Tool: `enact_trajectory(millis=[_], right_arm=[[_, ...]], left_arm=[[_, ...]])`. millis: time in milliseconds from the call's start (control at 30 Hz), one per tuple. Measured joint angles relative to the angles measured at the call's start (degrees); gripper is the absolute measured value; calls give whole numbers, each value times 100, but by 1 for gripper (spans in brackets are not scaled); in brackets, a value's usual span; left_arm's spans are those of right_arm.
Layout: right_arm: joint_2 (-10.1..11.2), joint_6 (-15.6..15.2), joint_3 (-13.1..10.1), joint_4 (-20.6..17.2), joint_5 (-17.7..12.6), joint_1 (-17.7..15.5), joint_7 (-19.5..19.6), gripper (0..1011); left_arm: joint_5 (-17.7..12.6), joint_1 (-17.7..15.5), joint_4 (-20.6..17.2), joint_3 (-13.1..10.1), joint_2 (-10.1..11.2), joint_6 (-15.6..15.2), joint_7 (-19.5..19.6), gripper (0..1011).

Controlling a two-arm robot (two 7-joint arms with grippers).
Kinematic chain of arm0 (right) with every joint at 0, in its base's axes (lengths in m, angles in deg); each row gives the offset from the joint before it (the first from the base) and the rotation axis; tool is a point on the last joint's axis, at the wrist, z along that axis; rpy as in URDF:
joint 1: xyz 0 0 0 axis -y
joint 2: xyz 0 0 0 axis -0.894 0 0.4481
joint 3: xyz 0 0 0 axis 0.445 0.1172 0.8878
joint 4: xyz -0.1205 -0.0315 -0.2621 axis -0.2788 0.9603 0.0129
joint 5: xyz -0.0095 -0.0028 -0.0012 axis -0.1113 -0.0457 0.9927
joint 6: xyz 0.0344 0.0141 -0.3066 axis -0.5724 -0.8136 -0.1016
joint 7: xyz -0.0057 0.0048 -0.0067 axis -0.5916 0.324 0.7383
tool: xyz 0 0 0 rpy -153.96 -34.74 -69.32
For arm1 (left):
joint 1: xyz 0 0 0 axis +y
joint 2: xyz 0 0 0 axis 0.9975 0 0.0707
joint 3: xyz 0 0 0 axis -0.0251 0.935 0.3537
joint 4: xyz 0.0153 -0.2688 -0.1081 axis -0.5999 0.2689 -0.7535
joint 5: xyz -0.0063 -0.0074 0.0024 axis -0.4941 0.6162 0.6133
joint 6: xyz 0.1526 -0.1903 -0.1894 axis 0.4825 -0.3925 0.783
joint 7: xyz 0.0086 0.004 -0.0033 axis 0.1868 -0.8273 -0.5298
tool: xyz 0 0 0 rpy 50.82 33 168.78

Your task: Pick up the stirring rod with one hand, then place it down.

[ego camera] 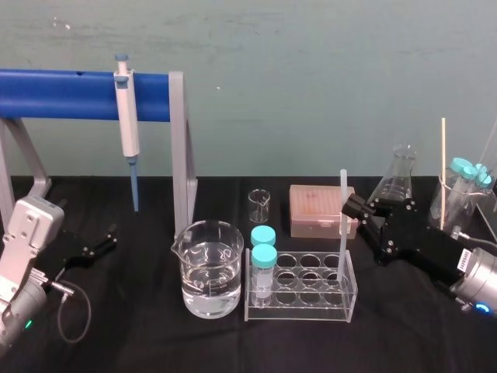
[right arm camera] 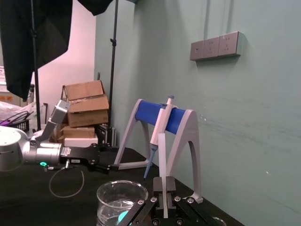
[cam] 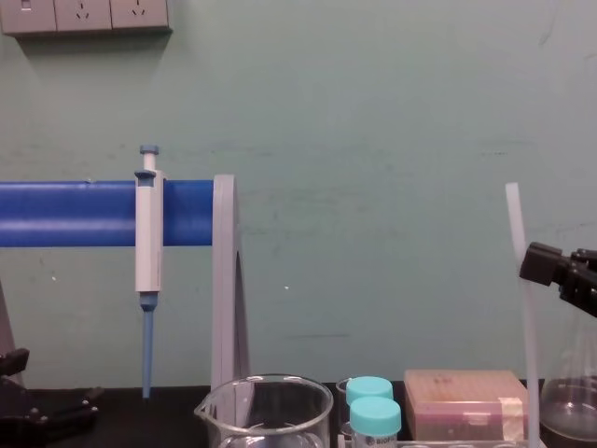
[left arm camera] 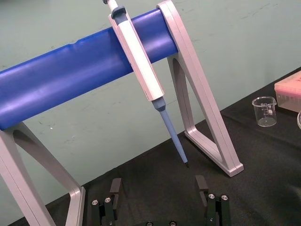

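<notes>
- The black, blocky right gripper (ego camera: 351, 210) reaches in from the right side of the table with its fingers clamped on the stirring rod (ego camera: 342, 233), a long, thin, translucent white stick.
- The grip sits on the upper half of the rod, and a short length sticks out above the fingers.
- The stirring rod stands upright. Its lower end comes down at the right end of the clear plastic test-tube rack (ego camera: 299, 312); I cannot tell whether the tip touches the rack.
- In the right wrist view the rod rises straight up between the two finger pads.
- Two tubes with teal caps (ego camera: 263, 250) stand at the left end of the rack, well apart from the rod.
- A clear glass beaker of water (ego camera: 208, 272) sits just to the left of the rack.
- Behind the rack are a small empty glass beaker (ego camera: 259, 206) and a pink tip box (ego camera: 314, 208). A clear conical flask (ego camera: 400, 175) stands behind the right gripper.
- The black left gripper (left arm camera: 158, 188) sits low at the left side of the black table (ego camera: 155, 342), with its fingers apart and holding nothing.
- Beyond it, a white-and-blue pipette (ego camera: 126, 116) hangs on the blue bar of a grey-legged stand (ego camera: 180, 148).
</notes>
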Motion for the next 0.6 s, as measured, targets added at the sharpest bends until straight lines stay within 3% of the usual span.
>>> enact_trajectory(millis=[600], right_arm=[[-198, 63, 9, 280, 34, 43, 61, 45]], left_arm=[[0, 0, 0, 0, 0, 0, 0, 1000]])
